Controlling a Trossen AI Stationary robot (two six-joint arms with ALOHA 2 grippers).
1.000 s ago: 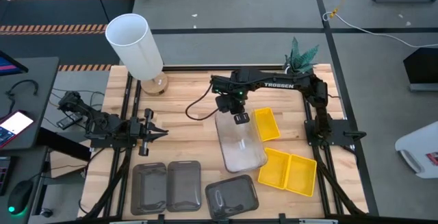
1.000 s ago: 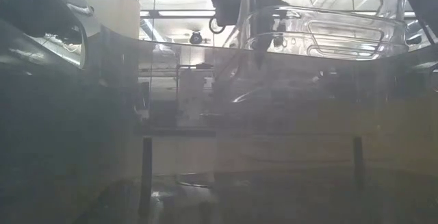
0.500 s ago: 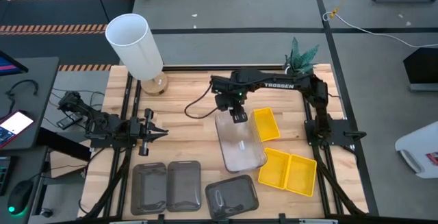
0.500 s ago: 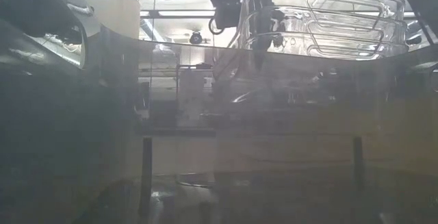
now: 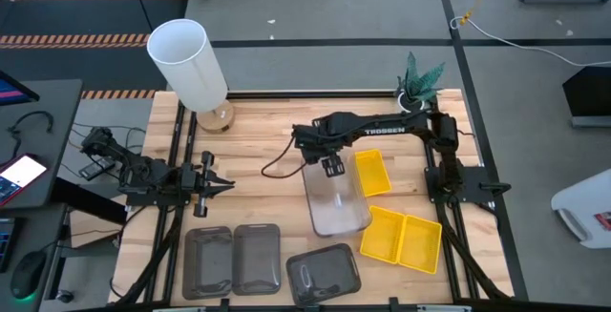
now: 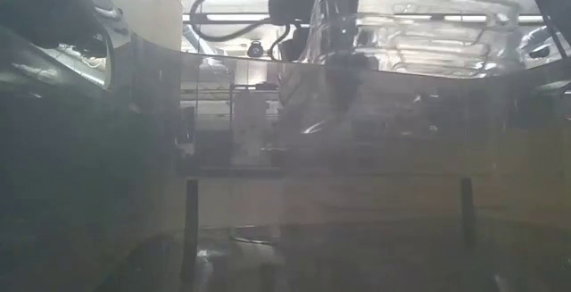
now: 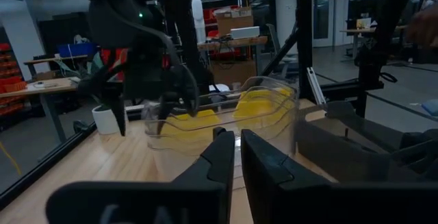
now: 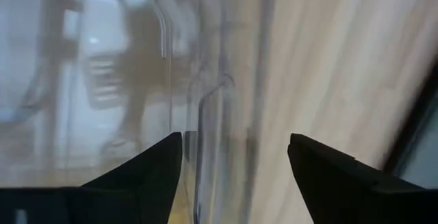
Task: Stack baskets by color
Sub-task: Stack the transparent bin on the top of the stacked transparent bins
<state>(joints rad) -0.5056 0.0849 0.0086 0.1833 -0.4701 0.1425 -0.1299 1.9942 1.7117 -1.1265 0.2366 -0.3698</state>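
A nest of clear baskets point(image 5: 336, 202) lies on the wooden table at mid-right; in the low view point(image 6: 410, 42) its rims show one inside another. My right gripper point(image 5: 331, 167) hangs open over the nest's far end, pointing steeply down. In the right wrist view point(image 8: 236, 159) one finger stands inside the far wall point(image 8: 198, 114) and one outside, with a gap on each side. One yellow basket point(image 5: 372, 173) lies to the right and two more point(image 5: 401, 238) lie near the front. My left gripper point(image 5: 218, 184) waits shut and level at the table's left.
Three dark grey baskets lie along the near edge, two side by side point(image 5: 234, 258) and one point(image 5: 323, 272) to their right. A tall white lamp point(image 5: 186, 59) stands at the far left corner. A small plant point(image 5: 417, 83) stands at the far right.
My right gripper has opened wide and let go of the top clear basket's far end. It has also tipped to point more steeply down and has sunk a little. The basket, held tilted above the others a second ago, has dropped level into the nest.
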